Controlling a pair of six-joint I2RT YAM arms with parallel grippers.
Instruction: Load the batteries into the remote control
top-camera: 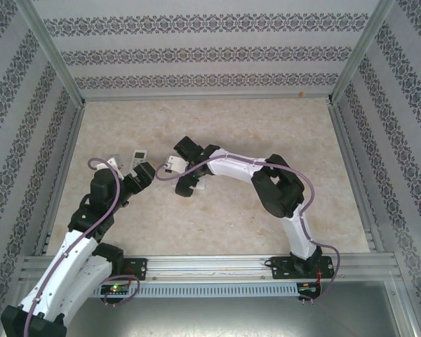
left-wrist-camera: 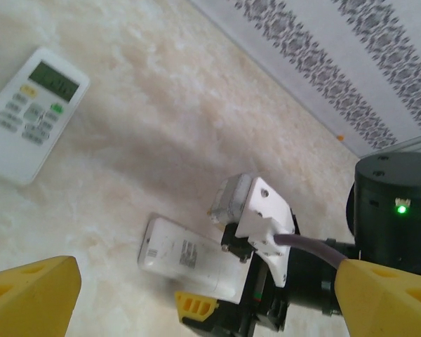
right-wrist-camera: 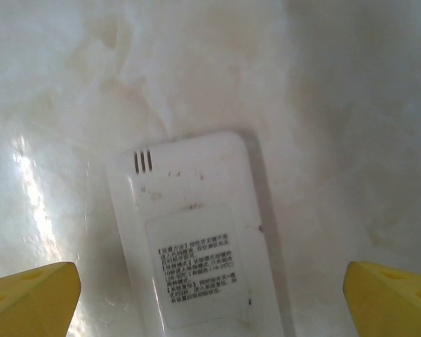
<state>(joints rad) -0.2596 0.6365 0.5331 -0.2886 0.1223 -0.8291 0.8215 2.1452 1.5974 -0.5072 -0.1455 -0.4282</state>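
While left gripper [left-wrist-camera: 207, 298] and right gripper [right-wrist-camera: 210, 302] gape empty, the face-down remote [right-wrist-camera: 196, 246] (apparently unopened) lies at 6 o'clock beneath the right, next needing to be held and opened.

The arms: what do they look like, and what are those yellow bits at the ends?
Both the left arm and right arm have white shells between black joints, with a mauve-grey cable looping alongside. The yellow bits are wedge-shaped fingers of the right pincer; the left pincer matches. A green light glows on one black joint.

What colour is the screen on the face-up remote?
Dark grey-green screen on the white rectangular face-up remote; clearest in the left wrist view.
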